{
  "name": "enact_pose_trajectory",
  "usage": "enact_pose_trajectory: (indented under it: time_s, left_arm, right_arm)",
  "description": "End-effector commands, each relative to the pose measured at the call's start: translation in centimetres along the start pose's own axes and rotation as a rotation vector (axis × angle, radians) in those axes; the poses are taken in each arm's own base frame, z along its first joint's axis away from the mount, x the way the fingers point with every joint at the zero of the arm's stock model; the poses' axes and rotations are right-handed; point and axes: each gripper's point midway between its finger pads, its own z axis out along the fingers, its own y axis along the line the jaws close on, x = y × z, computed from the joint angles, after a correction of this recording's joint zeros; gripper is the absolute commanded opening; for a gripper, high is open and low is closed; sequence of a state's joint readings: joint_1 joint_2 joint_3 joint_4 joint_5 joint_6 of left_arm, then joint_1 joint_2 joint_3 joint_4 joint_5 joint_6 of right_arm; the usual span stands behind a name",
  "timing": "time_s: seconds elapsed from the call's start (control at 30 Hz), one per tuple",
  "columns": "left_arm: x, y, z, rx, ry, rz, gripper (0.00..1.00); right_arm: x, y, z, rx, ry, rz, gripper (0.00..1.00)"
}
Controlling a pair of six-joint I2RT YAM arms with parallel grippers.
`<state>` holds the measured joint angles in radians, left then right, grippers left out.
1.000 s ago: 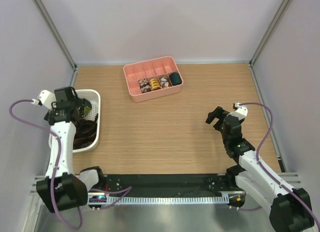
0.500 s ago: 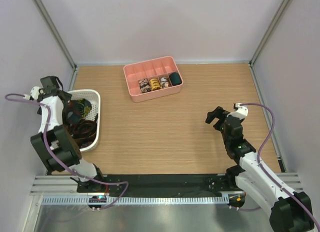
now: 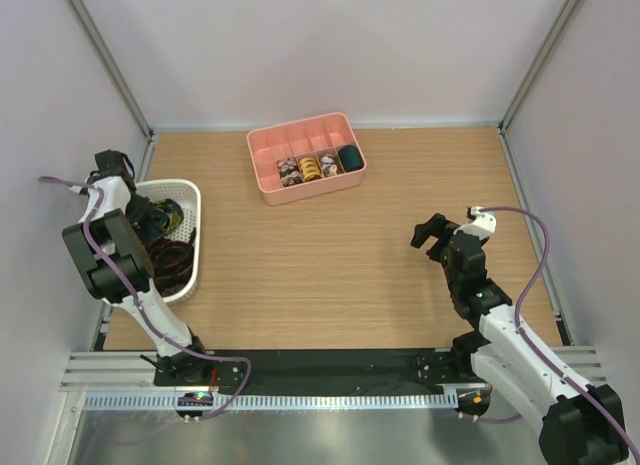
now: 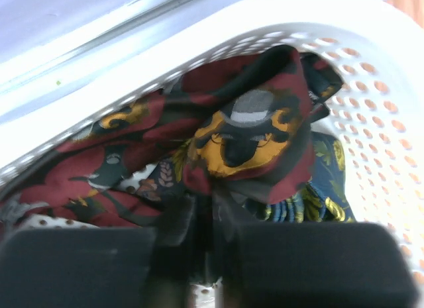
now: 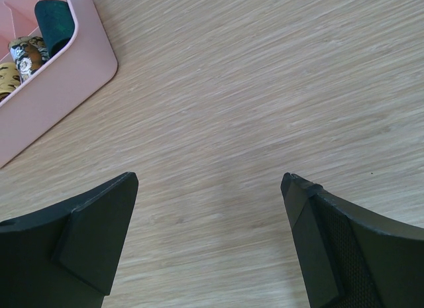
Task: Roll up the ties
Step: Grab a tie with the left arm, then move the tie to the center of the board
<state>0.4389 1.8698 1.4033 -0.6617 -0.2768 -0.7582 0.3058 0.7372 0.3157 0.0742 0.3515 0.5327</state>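
Left gripper (image 4: 202,238) is inside the white perforated plastic basket (image 4: 377,109), jaws nearly together on a fold of the dark red, yellow-printed fabric necktie (image 4: 245,129). The pinch point is blurred and partly cut off. Right gripper (image 5: 209,182) hangs over the wooden bench (image 5: 232,89), jaws wide apart, empty.

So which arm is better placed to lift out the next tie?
Left. The left gripper is inside the white basket, jaws pinched on a red patterned tie. The right gripper hangs open over the table, far from the basket.
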Motion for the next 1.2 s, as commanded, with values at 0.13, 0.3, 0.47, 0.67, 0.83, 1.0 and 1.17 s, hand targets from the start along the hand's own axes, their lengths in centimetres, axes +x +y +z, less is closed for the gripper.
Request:
enact_pose_trajectory:
  time_s: [0.13,0.3,0.47,0.67,0.83,1.0,1.17]
  left_arm:
    - [-2.8,-2.1,-4.9,0.151,-0.099,-0.048,0.00]
    - [-4.5,-3.9,-12.1,0.302,-0.210,-0.085,0.00]
    - [-4.8,-5.5,-19.2,0.511,-0.290,-0.076,0.00]
    - [-1.9,-8.4,-30.3,0.811,-0.355,0.030,0.00]
    - [1.7,-9.1,-40.5,1.045,-0.392,0.110,0.00]
    - [5.7,-9.4,-49.0,1.366,-0.296,0.122,0.00]
    - [8.8,-9.9,-55.9,1.581,-0.195,0.168,0.00]
  right_arm:
    - [-0.8,0.8,0.1,-0.032,-0.025,0.008,1.00]
    - [-0.7,0.9,0.2,-0.037,-0.020,0.005,1.00]
    - [-0.6,1.2,0.2,-0.053,-0.016,0.003,1.00]
    - [-0.5,1.5,0.2,-0.070,-0.012,0.001,1.00]
    - [-0.5,1.6,0.3,-0.075,-0.011,-0.004,1.00]
    - [-0.3,1.7,0.5,-0.080,-0.002,-0.012,1.00]
    - [0.0,2.2,0.6,-0.107,0.014,-0.025,1.00]
